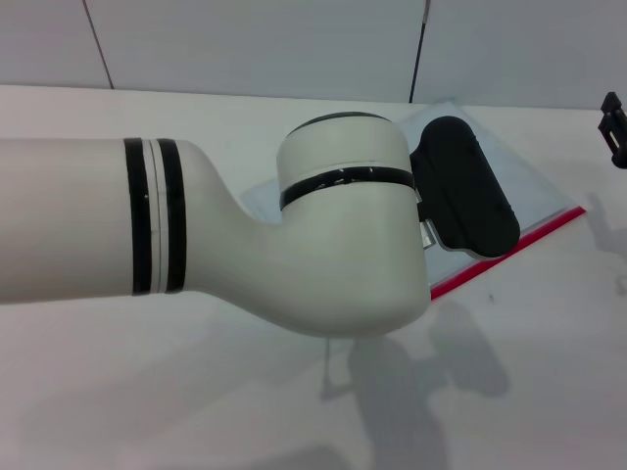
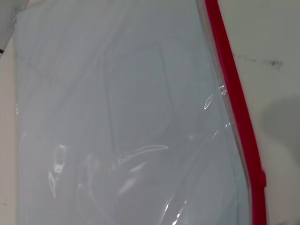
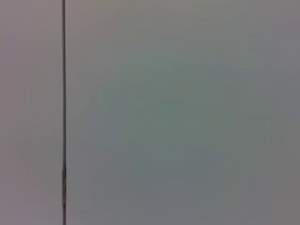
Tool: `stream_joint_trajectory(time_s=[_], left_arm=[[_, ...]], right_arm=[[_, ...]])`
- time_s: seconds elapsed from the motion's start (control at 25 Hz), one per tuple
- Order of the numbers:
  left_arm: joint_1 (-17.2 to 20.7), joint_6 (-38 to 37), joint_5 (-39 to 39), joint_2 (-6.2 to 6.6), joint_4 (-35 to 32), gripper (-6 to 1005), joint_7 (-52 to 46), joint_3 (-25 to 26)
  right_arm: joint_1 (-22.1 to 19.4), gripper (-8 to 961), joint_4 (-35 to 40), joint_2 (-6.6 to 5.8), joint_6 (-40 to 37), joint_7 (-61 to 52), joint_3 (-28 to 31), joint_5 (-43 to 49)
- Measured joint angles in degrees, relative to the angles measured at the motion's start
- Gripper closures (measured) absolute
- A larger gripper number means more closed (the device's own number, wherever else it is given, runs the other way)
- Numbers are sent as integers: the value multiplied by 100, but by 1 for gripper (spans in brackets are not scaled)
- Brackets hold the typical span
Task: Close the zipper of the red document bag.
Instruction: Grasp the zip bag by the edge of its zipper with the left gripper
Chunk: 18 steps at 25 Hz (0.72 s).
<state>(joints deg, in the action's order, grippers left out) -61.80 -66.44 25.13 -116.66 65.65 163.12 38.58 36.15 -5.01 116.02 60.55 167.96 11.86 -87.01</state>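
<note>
The red document bag [image 1: 534, 186] lies flat on the white table at the right. It is a translucent pale blue-grey pouch, largely covered by my left arm. The zipper [image 1: 509, 255] is a thin red strip along the bag's near long edge. In the left wrist view the bag [image 2: 117, 117] fills the picture, with the zipper [image 2: 236, 103] running down one side. My left gripper [image 1: 465, 191] hangs over the bag, showing only its black body. My right gripper [image 1: 614, 125] is a small black shape at the far right edge, away from the bag.
My white left arm [image 1: 196, 215] stretches across the middle of the head view and hides much of the table [image 1: 147, 392]. A grey panelled wall [image 1: 294, 39] stands behind the table. The right wrist view shows only that wall [image 3: 187, 112].
</note>
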Motion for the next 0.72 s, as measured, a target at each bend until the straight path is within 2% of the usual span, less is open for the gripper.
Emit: stream_joint_trajectory(time_s=[0.36, 0.72], left_arm=[[16, 101, -9, 3, -82, 249, -7, 53], [5, 278, 17, -6, -202, 427, -8, 42]], right_arm=[[-12, 368, -2, 0, 0, 0, 0, -3], [4, 368, -27, 10, 0, -5, 0, -12]])
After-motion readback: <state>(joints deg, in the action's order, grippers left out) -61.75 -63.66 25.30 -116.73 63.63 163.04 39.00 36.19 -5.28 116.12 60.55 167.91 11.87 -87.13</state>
